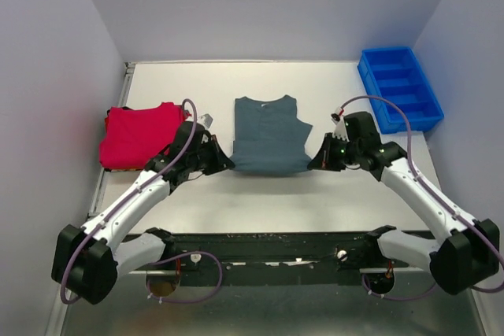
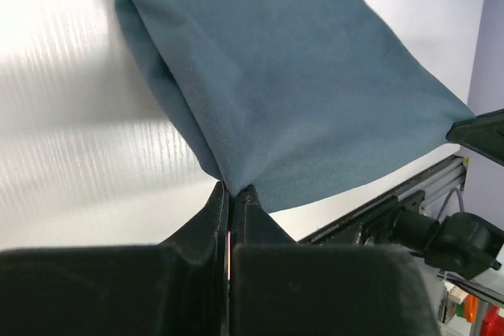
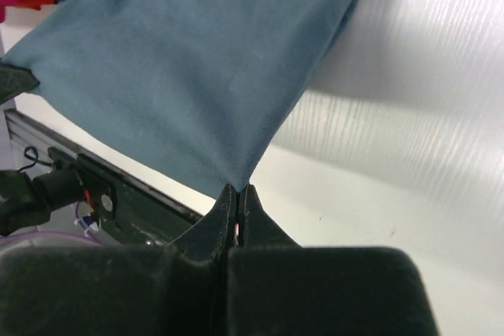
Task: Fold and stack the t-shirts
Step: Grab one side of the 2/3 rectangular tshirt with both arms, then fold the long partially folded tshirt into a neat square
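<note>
Pinching the near corners of the grey-teal t-shirt [image 1: 268, 135], the left hand [image 1: 228, 164] and right hand [image 1: 313, 164] are each clamping tight on cloth, above the table. The red t-shirts [image 1: 142, 135] are lying folded at far left. The fabric is looking soft, light and limp, likely sagging between grips, so gripping both hem corners is seeming best for an even fold.

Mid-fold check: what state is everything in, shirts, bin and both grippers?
grey-teal t-shirt: lying spread, both near corners pinched.
red t-shirts: folded, lying at the far left.
blue bin: upright, looks empty.
left gripper: shut on the grey-teal t-shirt's near left corner.
right gripper: shut on its near right corner.
</note>
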